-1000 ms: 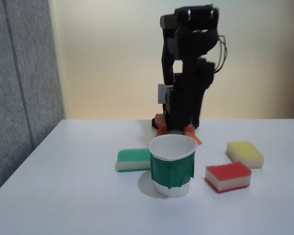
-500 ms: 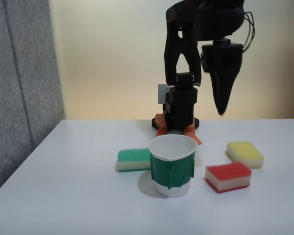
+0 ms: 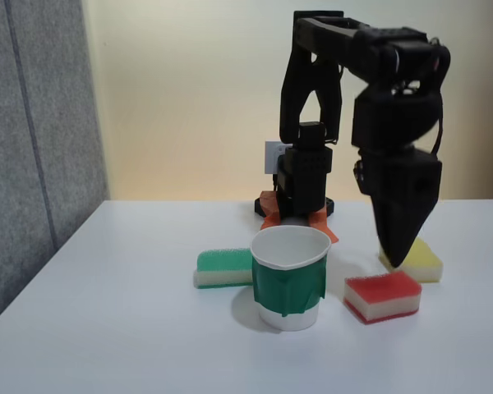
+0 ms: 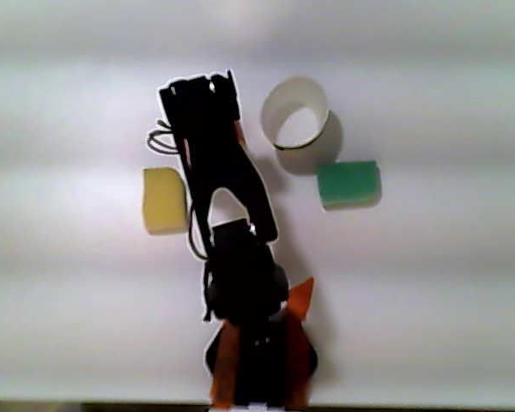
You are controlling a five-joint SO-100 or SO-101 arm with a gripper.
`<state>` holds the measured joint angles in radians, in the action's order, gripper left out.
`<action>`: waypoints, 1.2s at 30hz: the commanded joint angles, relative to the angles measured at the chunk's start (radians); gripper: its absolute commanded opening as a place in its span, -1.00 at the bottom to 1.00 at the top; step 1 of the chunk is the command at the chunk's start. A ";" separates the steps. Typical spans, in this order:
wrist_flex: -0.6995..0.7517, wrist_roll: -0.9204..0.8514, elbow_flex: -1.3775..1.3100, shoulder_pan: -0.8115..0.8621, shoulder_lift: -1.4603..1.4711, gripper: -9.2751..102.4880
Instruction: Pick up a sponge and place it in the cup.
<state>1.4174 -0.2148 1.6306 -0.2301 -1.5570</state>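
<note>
In the fixed view the sponge [image 3: 384,295], red on top with pale foam below, lies on the white table right of the cup [image 3: 289,277]. The cup is white paper with a green band, and it stands upright and empty. My gripper [image 3: 397,258] points straight down, its fingers pressed together into one tapered tip with nothing held. The tip hangs just above the sponge's far edge, in front of the yellow sponge [image 3: 423,261]. In the other view, from above, the black arm [image 4: 215,172] covers the red sponge, and the cup [image 4: 279,99] shows its open mouth beside the arm.
A green-topped sponge [image 3: 222,268] [image 4: 348,183] lies behind and to the left of the cup in the fixed view. The yellow sponge [image 4: 164,200] sits on the arm's other side. The arm's base [image 3: 300,205] stands on orange clamps behind the cup. A grey partition [image 3: 33,148] borders the table's left.
The arm has unfolded from an upright pose. The shut gripper swung out to the right and came down from well above the table to just over the red sponge.
</note>
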 commanded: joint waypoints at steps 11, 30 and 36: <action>0.104 -0.031 -0.199 0.005 0.066 -0.60; 0.028 0.011 -0.313 -0.006 0.209 -0.10; -0.058 0.000 -0.219 0.002 0.222 -0.10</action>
<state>1.3760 -0.1948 1.3837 -0.2209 -1.3100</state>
